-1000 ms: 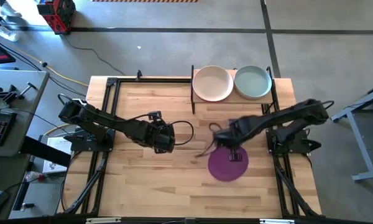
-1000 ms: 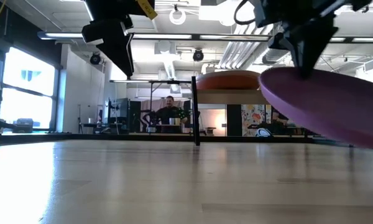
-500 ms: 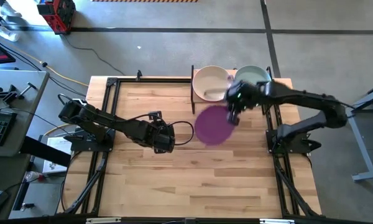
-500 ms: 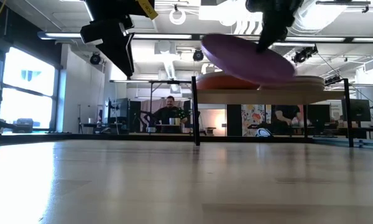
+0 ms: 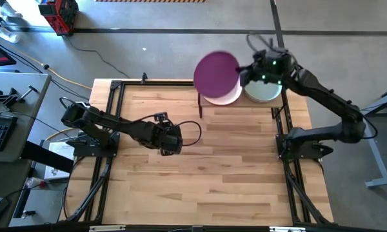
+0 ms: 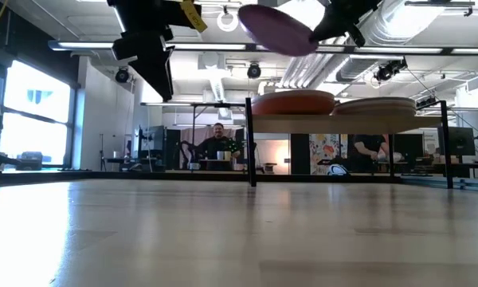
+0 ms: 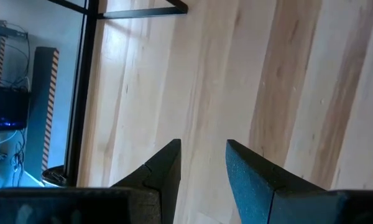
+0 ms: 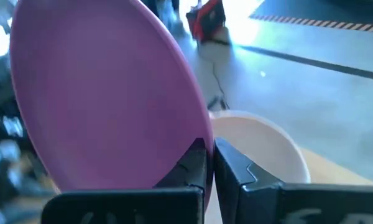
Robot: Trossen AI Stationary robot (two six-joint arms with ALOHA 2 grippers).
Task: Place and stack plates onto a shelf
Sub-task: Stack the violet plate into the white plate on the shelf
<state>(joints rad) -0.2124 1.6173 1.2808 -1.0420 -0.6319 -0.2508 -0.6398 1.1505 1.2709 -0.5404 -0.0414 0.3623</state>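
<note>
While seen from above: right gripper point(image 5: 244, 76) pinches rim of round matte purple plate point(image 5: 215, 71), plate held in air over cream plate point(image 5: 227, 96) on pale wood shelf point(image 5: 242, 105); pale green plate point(image 5: 266, 92) beside it. Left gripper point(image 5: 171, 140) waits over table middle.

Low view: purple plate point(image 6: 276, 29) tilted, well above shelf stacks; orange-red plate point(image 6: 293, 103) under top one. Black shelf post point(image 6: 250, 143) in front. Person point(image 6: 217, 144) in room behind.

Left wrist: fingers point(image 7: 163, 171) slightly apart, holding nothing.

Right wrist: fingers point(image 8: 194, 167) clamped on purple rim, cream plate point(image 8: 261, 146) beyond.
</note>
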